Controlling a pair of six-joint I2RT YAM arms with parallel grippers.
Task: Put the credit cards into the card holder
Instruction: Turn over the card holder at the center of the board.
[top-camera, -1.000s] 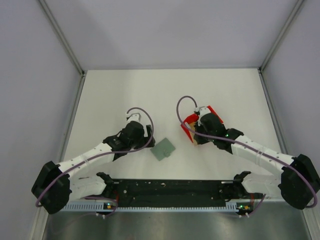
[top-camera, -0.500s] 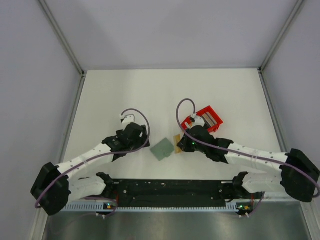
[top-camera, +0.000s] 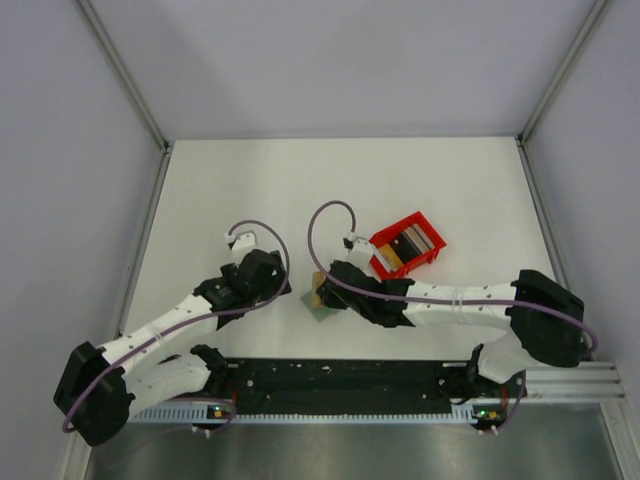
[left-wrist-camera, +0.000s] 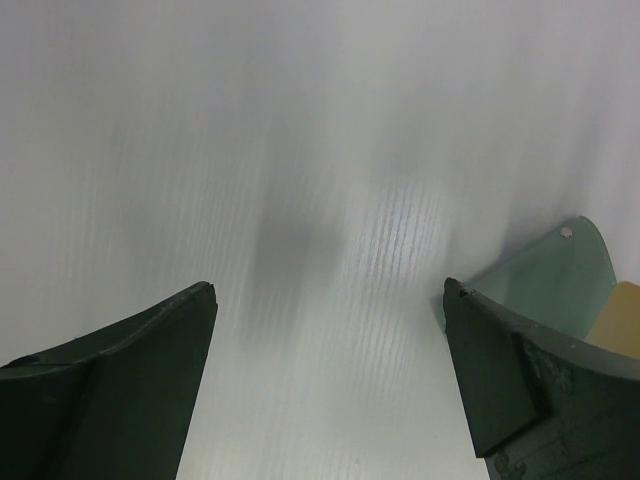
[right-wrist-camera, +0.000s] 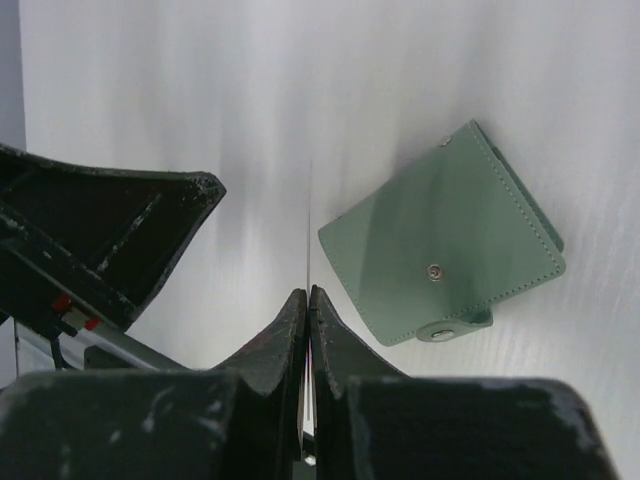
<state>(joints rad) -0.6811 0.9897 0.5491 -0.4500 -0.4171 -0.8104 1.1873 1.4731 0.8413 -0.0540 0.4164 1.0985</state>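
Our right gripper (right-wrist-camera: 309, 295) has its 2 fingers pressed together on 1 of the credit cards (right-wrist-camera: 309, 225), a tan one. In the right wrist view the card shows only as a thin edge-on line. It is held at a slant, with its long axis running crosswise to the way the jaws point.

The card holder (right-wrist-camera: 440, 240) lies flat on the table (top-camera: 450, 180), just ahead of those fingertips and off to their right, below the card. It is turned on a diagonal to the line of the jaws. It looks folded shut, with its outer face up and the small snap dot showing, so we judge that no pocket is open to the card yet.

Our left gripper (left-wrist-camera: 328, 290) hangs with its jaws spread wide and nothing between them. The card holder's corner sits just outside its right finger, with bare table between the fingers. From above, both tools are close to the holder, 1 on each side. The left is the free one, so we judge it better placed to open the holder.

The other credit cards (top-camera: 405, 245) lie in the red bin (top-camera: 432, 250), behind and to the right of the right gripper.
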